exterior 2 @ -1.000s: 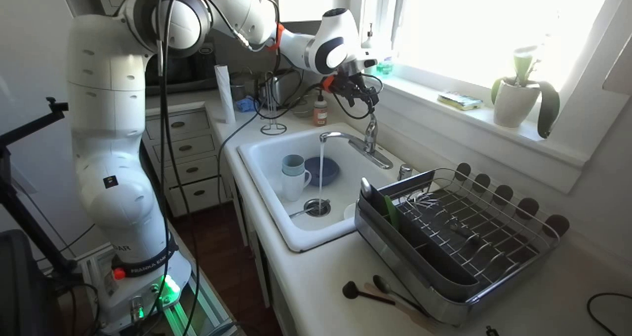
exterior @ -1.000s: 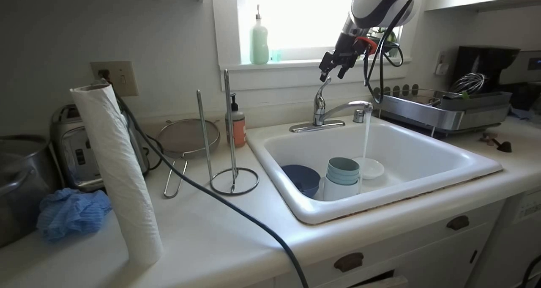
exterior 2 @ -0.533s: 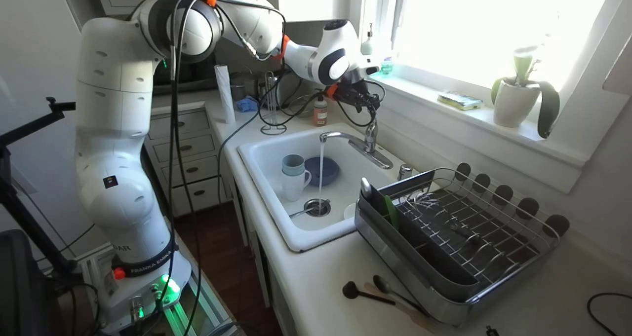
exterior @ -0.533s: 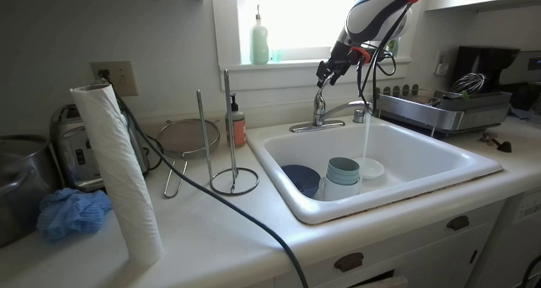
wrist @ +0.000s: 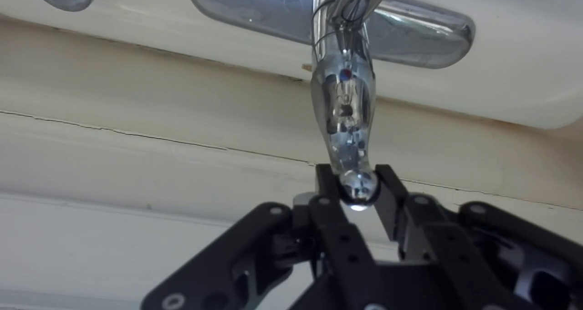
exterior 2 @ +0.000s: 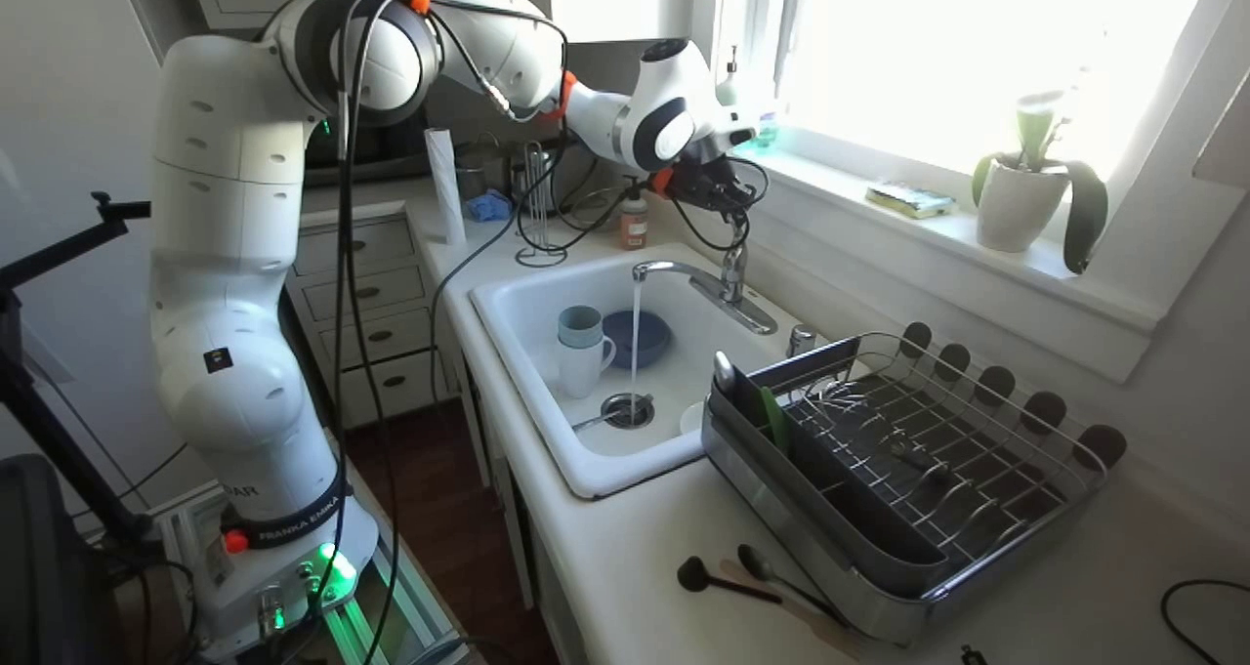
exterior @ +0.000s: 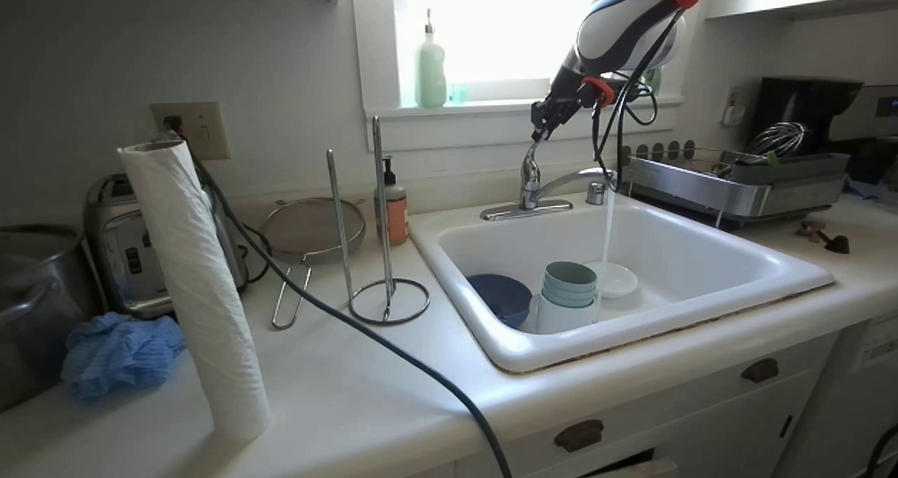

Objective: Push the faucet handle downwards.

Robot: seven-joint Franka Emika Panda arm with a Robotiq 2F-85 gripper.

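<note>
The chrome faucet handle [wrist: 347, 105] rises from the faucet body, its rounded tip pinched between the two black fingers [wrist: 327, 180] in the wrist view. My gripper [wrist: 355, 175] is shut on that tip from both sides. In an exterior view the gripper [exterior: 540, 134] reaches down from the upper right, and the handle [exterior: 530, 166] stands upright with a slight lean below it. The same hold shows in an exterior view, where the gripper [exterior 2: 737, 214] partly hides the top of the handle [exterior 2: 734, 260]. Water [exterior: 608, 232] pours from the curved spout [exterior: 572, 177].
Below lies the white sink [exterior: 673, 320] with a blue bowl [exterior: 499, 299], stacked cups [exterior: 570, 281] and a white dish. A dish rack [exterior 2: 879, 558] stands beside it. The window sill [exterior 2: 830, 172] runs close behind the gripper. A sprayer [exterior: 595, 192] sits near the spout.
My gripper has come down from above the handle, its jaws first wide apart, then on either side of the tip, and now closed on it. The water keeps running; the handle looks unmoved.
</note>
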